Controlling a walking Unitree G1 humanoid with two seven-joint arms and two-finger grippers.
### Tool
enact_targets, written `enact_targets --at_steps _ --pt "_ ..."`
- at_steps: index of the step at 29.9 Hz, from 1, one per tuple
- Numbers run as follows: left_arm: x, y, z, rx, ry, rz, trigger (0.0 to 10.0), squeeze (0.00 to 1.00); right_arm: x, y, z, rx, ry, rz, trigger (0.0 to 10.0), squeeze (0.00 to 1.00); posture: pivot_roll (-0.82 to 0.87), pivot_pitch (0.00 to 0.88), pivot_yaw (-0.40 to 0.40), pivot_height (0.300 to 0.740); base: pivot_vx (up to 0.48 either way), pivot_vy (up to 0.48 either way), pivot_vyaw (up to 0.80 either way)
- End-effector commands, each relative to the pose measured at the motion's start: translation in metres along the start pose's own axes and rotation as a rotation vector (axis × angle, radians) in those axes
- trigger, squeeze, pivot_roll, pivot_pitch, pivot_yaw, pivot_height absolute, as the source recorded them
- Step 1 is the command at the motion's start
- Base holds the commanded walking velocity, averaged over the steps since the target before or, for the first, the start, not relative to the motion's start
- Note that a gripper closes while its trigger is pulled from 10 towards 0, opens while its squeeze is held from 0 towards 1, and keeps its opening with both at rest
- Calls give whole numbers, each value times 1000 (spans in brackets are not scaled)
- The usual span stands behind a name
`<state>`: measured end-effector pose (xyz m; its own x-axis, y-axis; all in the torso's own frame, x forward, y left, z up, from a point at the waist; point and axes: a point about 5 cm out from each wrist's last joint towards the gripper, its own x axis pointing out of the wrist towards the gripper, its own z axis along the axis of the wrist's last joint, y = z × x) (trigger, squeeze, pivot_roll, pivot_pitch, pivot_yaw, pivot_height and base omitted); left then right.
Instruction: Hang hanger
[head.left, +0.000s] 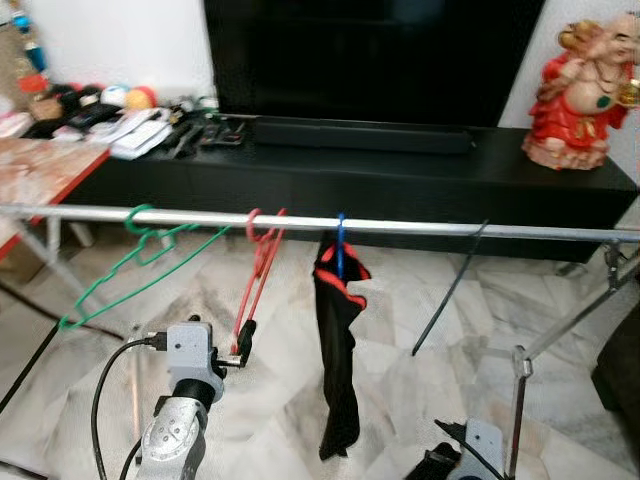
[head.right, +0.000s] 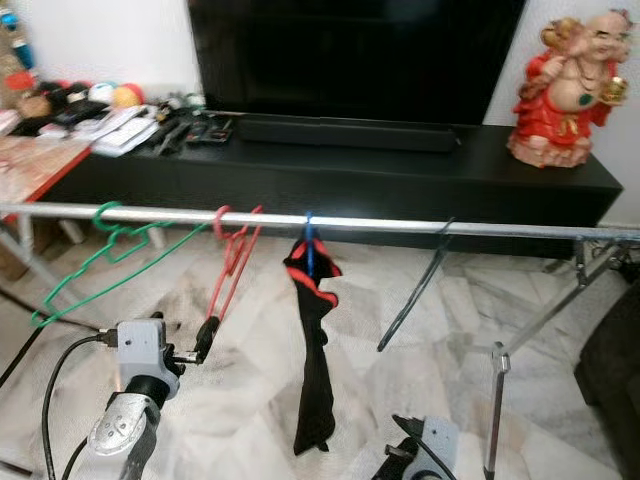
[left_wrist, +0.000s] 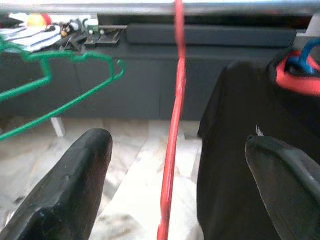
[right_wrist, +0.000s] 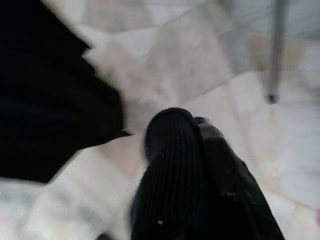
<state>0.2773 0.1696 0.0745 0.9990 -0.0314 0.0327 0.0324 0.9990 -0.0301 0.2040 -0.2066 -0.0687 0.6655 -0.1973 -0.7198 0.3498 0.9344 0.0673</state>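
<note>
A red hanger (head.left: 262, 262) hangs by its hook from the metal rail (head.left: 420, 226), left of the middle. My left gripper (left_wrist: 175, 190) is raised to the hanger's lower end and stands open. Its two black fingers (left_wrist: 65, 190) are wide apart on either side of the red wire (left_wrist: 172, 165), not touching it. From the head the same gripper (head.left: 245, 340) sits just below the hanger's bottom corner. My right gripper (right_wrist: 192, 125) hangs low over the floor, shut and holding nothing.
On the rail also hang a green hanger (head.left: 140, 255), a blue hanger carrying a black garment (head.left: 337, 350), and a black hanger (head.left: 450, 290). Behind stands a low black cabinet (head.left: 400, 180) with a TV and a red statue (head.left: 585, 85). A rack leg (head.left: 520, 400) stands at right.
</note>
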Motion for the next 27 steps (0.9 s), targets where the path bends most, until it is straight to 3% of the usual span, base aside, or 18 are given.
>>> enact_targets --at_steps 1,4,15,20,27 --pt "-1 -4 -1 -11 8 -13 10000 0 -1 -20 5 28 -39 -69 10000 0 66 15 -1 740 364 0 -694" --pt "-2 -4 -1 -9 7 -13 10000 0 -1 -26 8 31 -60 -105 10000 0 67 17 1 740 366 0 -498" --pt "-8 -3 5 -11 -25 30 10000 0 0 -13 8 4 -58 -43 10000 0 76 18 0 740 334 0 0" --pt "-15 -5 9 1 -44 34 10000 0 -1 -13 4 -7 -43 -41 10000 0 80 26 -4 740 0 0 0" --pt "-31 8 23 71 -30 125 10000 0 -3 -20 -3 -9 -18 -65 10000 0 95 39 -7 740 0 0 0"
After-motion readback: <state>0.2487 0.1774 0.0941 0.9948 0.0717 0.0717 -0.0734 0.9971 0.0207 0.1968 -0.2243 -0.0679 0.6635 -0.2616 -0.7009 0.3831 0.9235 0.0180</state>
